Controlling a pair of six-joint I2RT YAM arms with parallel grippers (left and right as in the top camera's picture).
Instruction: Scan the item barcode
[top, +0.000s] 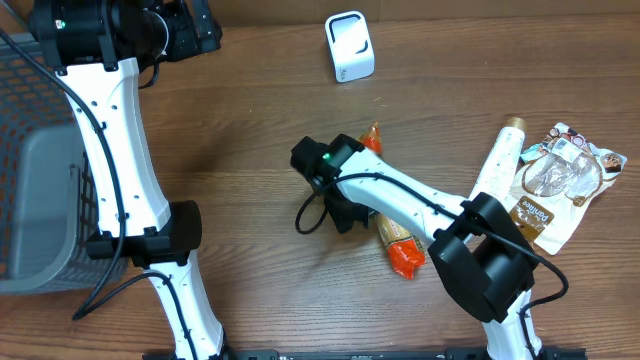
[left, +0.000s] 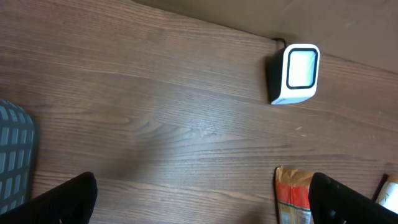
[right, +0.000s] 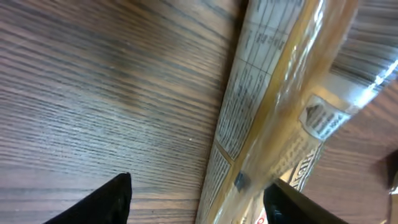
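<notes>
Seemingly lying flat so its print can be found, the orange snack packet (top: 400, 250) rests on the worktop (top: 250, 100) well short of the white scanner (top: 350, 47), the right claw (right: 199, 186) spread open astride it, the left claw (left: 202, 193) gaping empty off to the scanner's side.

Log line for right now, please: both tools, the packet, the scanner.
right tool: open, straddling orange-brown plastic snack packet | packet: lying on wooden table, not lifted | left tool: open, empty | white boxy scanner: apart from packet
</notes>
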